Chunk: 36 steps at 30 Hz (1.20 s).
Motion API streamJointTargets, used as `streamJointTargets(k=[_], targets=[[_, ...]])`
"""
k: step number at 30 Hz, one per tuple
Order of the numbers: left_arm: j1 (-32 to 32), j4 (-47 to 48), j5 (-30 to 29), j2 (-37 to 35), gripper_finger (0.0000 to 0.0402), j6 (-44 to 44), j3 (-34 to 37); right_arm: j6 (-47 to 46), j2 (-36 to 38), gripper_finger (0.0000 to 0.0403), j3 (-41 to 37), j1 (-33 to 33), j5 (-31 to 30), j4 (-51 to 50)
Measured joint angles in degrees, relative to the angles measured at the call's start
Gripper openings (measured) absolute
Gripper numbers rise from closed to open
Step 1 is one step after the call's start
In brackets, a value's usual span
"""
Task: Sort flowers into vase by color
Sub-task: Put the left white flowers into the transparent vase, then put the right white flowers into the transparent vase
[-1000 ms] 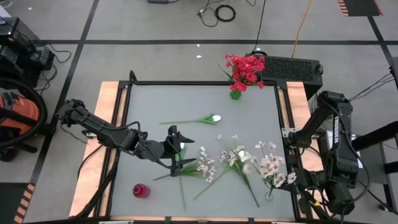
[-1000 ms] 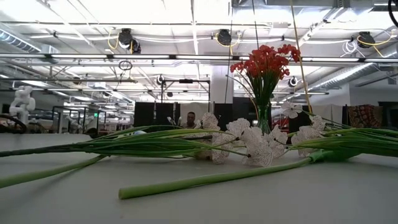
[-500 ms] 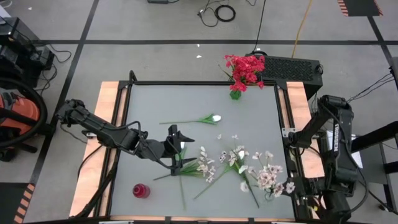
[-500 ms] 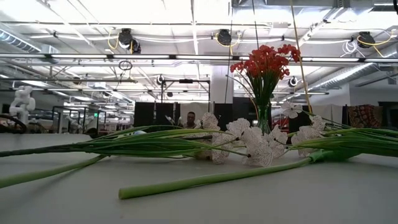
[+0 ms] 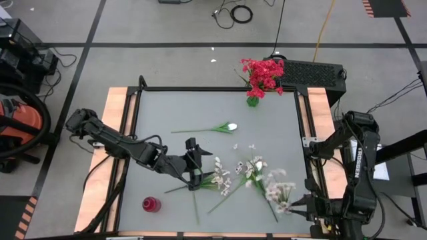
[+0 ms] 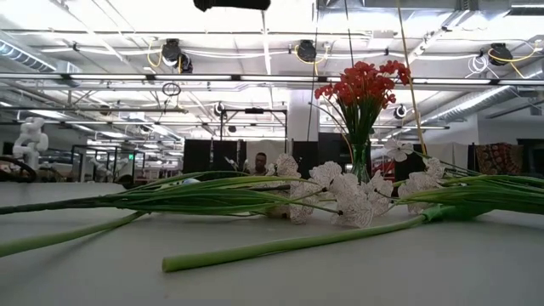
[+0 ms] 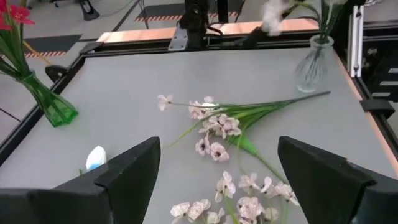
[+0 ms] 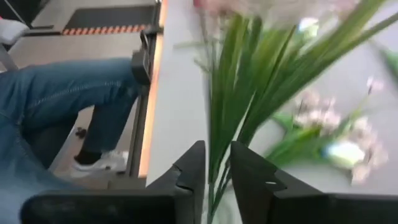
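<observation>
Right end effector [image 8: 213, 180] slightly open and opening around the green stems of a pale pink-white spray [image 5: 278, 191], at the desk's [image 5: 167, 107] near right corner. Left end effector [image 7: 217, 180] spread wide, released, above loose sprays [image 5: 223, 177] mid-desk. Red flowers [image 5: 262, 73] stand in green vase [image 5: 252, 100] at far edge.

Blurred pale spray [image 8: 273, 7], blossoms cropped.
</observation>
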<state>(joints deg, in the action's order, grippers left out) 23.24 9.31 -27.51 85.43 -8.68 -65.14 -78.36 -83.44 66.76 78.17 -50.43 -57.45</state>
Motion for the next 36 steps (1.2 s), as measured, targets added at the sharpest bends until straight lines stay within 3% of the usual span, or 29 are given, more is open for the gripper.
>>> streamJointTargets(k=[15, 20, 25, 28, 33, 36], targets=[[-1.18, -1.49, 1.19, 6.07, 0.0328, 0.04, 0.00, -12.90, 10.11, 0.0165, 0.02, -0.05, 11.89, -1.64], [-1.71, -6.11, 7.44, 11.64, 0.0328, 0.29, 0.00, -13.10, 14.25, 0.0160, 0.02, -0.09, 14.73, -3.68], [-2.88, -14.93, 8.94, 17.28, 0.0328, 0.79, 0.00, -17.58, 17.83, 0.0144, 0.02, -0.09, 15.04, -10.44], [-4.19, -20.80, 9.02, 19.95, 0.0328, 2.54, -0.09, -23.24, 18.95, 0.0134, 0.02, -0.12, 14.63, -16.48], [-5.93, -20.33, 10.49, 24.22, 0.0328, 3.41, -4.02, -39.08, 18.52, 0.0121, 0.04, -1.85, 15.00, -31.69], [-6.07, -18.67, 11.68, 26.40, 0.0328, 3.62, -5.83, -41.26, 19.25, 0.0115, -0.78, -4.42, 15.44, -31.96]])
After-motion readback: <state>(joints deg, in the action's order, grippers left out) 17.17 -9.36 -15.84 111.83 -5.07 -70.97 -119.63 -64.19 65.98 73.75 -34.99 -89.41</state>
